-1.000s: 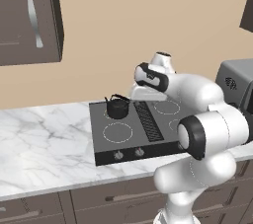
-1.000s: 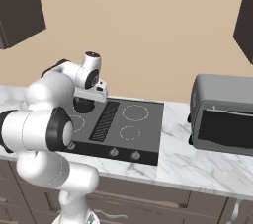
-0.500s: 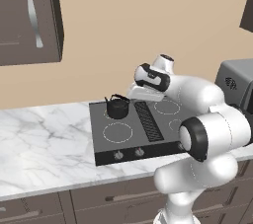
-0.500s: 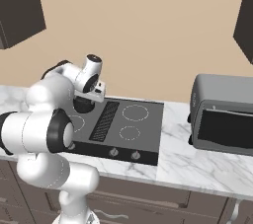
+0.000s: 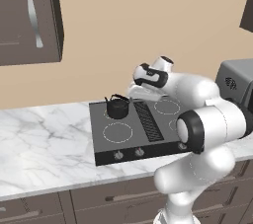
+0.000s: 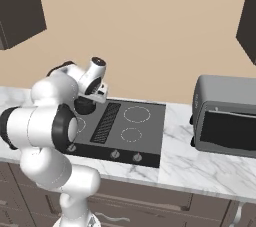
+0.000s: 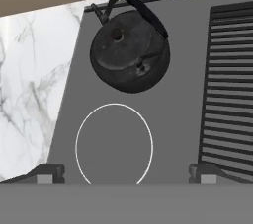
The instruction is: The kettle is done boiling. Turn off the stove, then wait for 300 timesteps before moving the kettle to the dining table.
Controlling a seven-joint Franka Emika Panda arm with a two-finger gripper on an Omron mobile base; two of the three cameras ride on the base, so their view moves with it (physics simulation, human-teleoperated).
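I find no brand, label or writing that I can read on anything here. Nearest to me, along the front edge of the stove, I count three knobs to the left of my arm in the left base view and three in the right base view; my arm covers the rest of that edge. On the cooktop I count four white ring burners in all: the front left ring lies bare right under my hand, and the two right-hand rings sit bare past the ribbed vent strip that runs front to back down the middle. There is one kettle, small, round and black, standing upright on the back left burner near the stove's back left corner, its thin arched handle up. My gripper hangs above the stove, just in front of the kettle and clear of it, and the jaws stand wide apart with nothing between them; the two finger tips frame the front left ring from above. The stove is set into one white marble counter. One grey toaster oven stands on that counter toward its right end, well apart from the kettle. Farthest off, dark wall cabinets hang above against the tan wall.
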